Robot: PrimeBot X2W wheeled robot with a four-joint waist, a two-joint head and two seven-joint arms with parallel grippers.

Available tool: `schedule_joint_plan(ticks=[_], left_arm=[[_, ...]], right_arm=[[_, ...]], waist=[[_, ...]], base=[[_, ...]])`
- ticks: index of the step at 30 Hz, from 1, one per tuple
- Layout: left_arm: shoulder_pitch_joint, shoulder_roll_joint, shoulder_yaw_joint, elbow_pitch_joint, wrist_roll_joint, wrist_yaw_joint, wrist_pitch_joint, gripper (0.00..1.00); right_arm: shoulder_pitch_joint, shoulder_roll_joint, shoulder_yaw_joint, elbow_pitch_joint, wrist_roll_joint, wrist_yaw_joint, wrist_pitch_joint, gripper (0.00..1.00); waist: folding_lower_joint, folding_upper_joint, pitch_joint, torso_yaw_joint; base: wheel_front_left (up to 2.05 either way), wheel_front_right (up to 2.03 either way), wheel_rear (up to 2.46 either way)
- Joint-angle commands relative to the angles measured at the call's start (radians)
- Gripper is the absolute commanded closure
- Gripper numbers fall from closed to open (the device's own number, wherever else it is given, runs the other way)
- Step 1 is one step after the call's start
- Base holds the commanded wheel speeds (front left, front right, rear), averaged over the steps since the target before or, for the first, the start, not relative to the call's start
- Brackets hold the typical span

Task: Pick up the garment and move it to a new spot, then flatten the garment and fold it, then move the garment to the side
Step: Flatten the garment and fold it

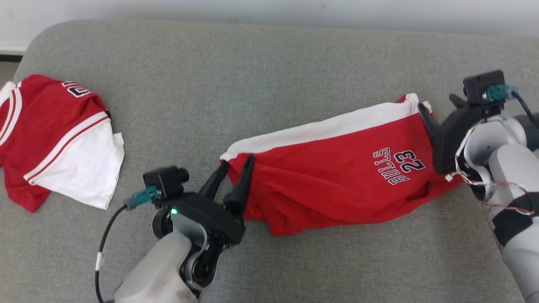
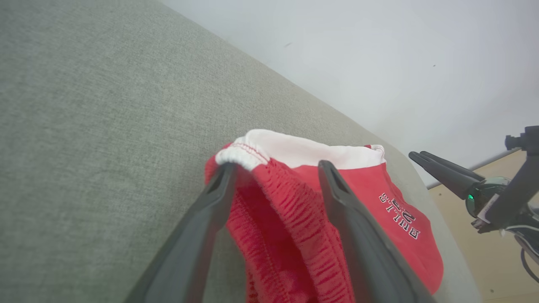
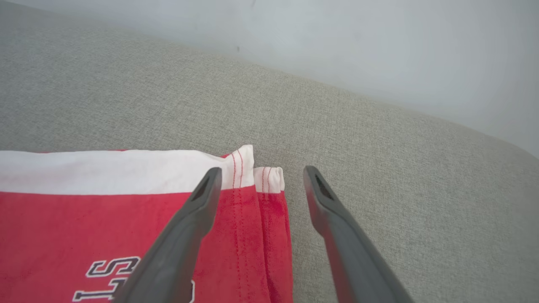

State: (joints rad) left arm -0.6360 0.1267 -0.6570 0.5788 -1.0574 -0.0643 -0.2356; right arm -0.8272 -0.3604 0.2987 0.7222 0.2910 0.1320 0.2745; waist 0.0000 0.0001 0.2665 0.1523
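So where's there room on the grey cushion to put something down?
The wide strip of grey cushion behind both garments, up to the wall, is bare. So is the gap between the jersey and the shorts. It's crowded at the shorts' ends, where the left tool and right tool sit.

On cushion (image 1: 252, 84): shorts (image 1: 337, 168) centre-right, jersey (image 1: 54, 126) well apart at left; left gripper (image 1: 238, 160) at shorts' left end, right gripper (image 1: 438, 103) opposite.

The left gripper (image 1: 238, 161) and right gripper (image 1: 438, 103) are matte black with long tapered fingers (image 1: 243, 181), on pale grey forearms (image 1: 156, 273). Each wrist carries a boxy black camera (image 1: 166, 180) with a teal plug (image 1: 141, 198). A green light (image 1: 173, 211) glows on the left, and thin red-white wires (image 1: 501, 184) run along the right.
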Motion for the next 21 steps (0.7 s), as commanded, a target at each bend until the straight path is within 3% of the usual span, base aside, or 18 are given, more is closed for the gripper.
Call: schedule_joint_plan(ticks=[1, 8, 14, 17, 21], left_arm=[[0.015, 0.009, -0.002, 0.002, 0.003, -0.005, -0.005, 0.0], [0.071, 0.036, -0.02, -0.008, 0.015, 0.004, 0.002, 0.0], [0.118, 0.082, -0.001, -0.059, 0.09, 0.058, -0.023, 0.0], [0.16, 0.095, 0.045, -0.114, 0.145, 0.083, -0.029, 0.0], [0.251, 0.098, 0.165, -0.23, 0.296, 0.117, -0.029, 0.0]], right_arm=[[0.017, -0.008, 0.004, 0.0, 0.008, -0.002, 0.001, 0.0], [0.066, -0.03, 0.014, -0.013, 0.062, -0.002, 0.009, 0.0], [0.1, -0.031, 0.004, -0.008, 0.085, -0.002, 0.01, 0.0], [0.119, -0.031, -0.009, -0.001, 0.09, -0.002, 0.011, 0.0], [0.138, -0.007, -0.067, 0.019, 0.128, -0.002, -0.002, 0.0]], waist=[[0.0, -0.0001, -0.016, -0.008], [0.0, -0.0001, -0.061, -0.025], [0.0, -0.0001, -0.095, -0.026], [0.0, -0.0001, -0.109, -0.021], [0.0, -0.0001, -0.113, -0.009]], base=[[0.0, 0.0, 0.0], [0.0, 0.0, 0.0], [0.0, 0.0, 0.0], [0.0, 0.0, 0.0], [0.0, 0.0, 0.0]])
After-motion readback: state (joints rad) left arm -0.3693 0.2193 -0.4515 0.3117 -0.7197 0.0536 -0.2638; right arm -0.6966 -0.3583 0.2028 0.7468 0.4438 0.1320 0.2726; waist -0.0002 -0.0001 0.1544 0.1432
